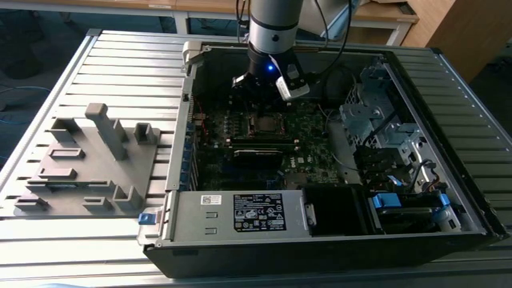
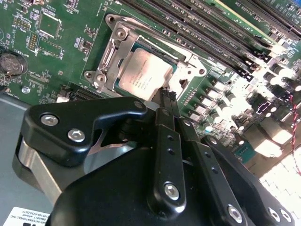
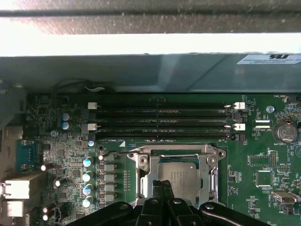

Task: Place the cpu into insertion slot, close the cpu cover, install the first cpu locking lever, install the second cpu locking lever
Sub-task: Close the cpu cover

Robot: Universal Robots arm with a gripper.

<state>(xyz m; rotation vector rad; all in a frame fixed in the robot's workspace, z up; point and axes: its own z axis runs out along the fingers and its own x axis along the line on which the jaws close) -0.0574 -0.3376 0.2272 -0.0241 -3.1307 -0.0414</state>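
In the exterior view the slot (image 1: 264, 124) lies just at 6 o'clock of the claw (image 1: 260, 108), nearly under it. First wrist view: claw pinched closed, empty as far as we see, tips over the cpu (image 3: 181, 175) edge, contact we can't tell. cpu sits in the slot, cover (image 3: 141, 162) flat around it

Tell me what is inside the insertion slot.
The cpu lies inside the insertion slot, silvery face up, with the cpu cover framing it. The tool hides one edge of the cpu, and whatever lies under the cpu is covered.
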